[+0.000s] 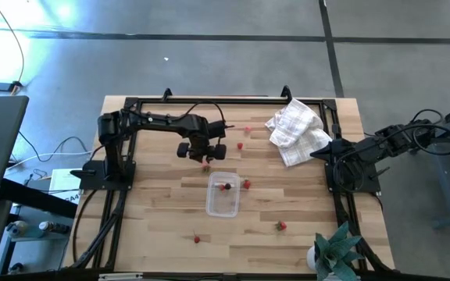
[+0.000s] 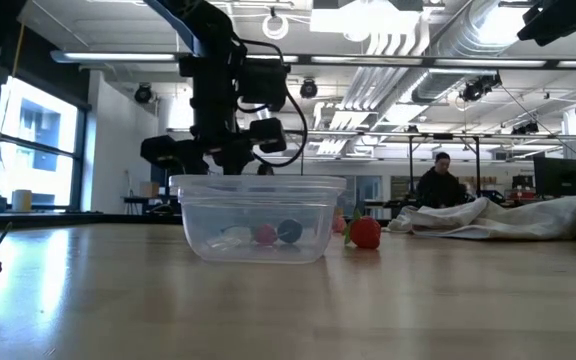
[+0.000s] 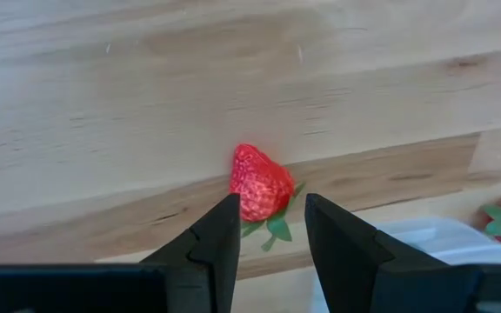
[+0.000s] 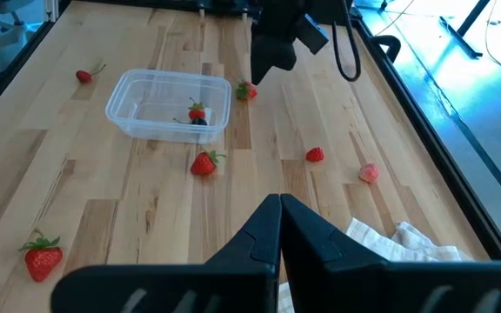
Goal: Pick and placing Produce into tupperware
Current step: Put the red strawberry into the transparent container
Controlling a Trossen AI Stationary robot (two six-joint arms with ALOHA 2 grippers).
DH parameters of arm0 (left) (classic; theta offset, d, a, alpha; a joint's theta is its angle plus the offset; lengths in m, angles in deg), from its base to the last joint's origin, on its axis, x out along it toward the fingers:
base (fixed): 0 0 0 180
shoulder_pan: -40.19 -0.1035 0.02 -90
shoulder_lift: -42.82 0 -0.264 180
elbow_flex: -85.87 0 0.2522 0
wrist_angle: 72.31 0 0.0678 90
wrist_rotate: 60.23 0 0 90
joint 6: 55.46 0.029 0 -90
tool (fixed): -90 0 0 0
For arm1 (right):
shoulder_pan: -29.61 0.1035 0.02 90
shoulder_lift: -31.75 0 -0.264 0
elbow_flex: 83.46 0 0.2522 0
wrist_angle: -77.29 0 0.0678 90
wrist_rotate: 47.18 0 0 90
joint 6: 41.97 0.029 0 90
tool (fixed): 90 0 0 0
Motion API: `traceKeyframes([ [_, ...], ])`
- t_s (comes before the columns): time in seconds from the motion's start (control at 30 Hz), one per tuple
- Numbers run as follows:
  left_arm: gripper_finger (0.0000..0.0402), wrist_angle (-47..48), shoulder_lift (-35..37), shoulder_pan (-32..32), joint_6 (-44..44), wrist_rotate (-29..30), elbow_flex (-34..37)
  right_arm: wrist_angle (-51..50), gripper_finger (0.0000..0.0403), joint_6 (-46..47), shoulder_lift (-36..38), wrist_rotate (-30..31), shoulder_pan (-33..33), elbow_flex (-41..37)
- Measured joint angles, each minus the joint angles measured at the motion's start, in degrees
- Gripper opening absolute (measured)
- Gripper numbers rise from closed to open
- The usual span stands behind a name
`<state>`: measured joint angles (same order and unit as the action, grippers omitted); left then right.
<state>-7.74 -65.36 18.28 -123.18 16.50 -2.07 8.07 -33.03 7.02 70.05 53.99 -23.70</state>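
A red strawberry with a green top (image 3: 257,181) lies on the wood just off the far end of the clear tupperware (image 1: 223,194). My left gripper (image 3: 271,202) hangs open over this strawberry, one finger to each side of it and short of touching. In the high view the left gripper (image 1: 205,156) is near the table's middle. The tupperware (image 2: 258,216) holds a red piece (image 2: 265,234) and a darker one (image 2: 289,231). Another strawberry (image 1: 246,184) lies on the table beside the tupperware's right wall. My right gripper (image 4: 278,217) waits shut at the table's right side.
Loose red pieces lie on the table: two (image 1: 240,145) (image 1: 248,129) toward the far edge, two (image 1: 197,239) (image 1: 281,226) toward the near edge. A crumpled white checked cloth (image 1: 295,129) sits far right. A green plant (image 1: 336,248) stands at the near right corner. A person (image 2: 438,182) sits in the room behind.
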Motion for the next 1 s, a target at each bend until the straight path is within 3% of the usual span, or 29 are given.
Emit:
traceKeyframes([
  [0.13,0.0135,0.0,-0.4,-0.3,1.3,-0.1,0.0,0.0,0.0,0.0,0.0,0.0,0.0,0.0],
  [0.37,0.0214,0.4,-0.8,-1.0,0.1,-0.5,0.0,0.0,0.0,0.0,0.0,0.0,0.0,0.0],
  [0.53,0.0248,0.1,-0.8,-0.3,-0.7,-1.5,0.0,0.0,0.0,0.0,0.0,0.0,0.0,0.0],
  [1.0,0.0249,-3.0,-4.4,1.3,-3.1,-1.9,0.1,0.0,0.0,0.0,0.0,0.0,0.0,0.0],
])
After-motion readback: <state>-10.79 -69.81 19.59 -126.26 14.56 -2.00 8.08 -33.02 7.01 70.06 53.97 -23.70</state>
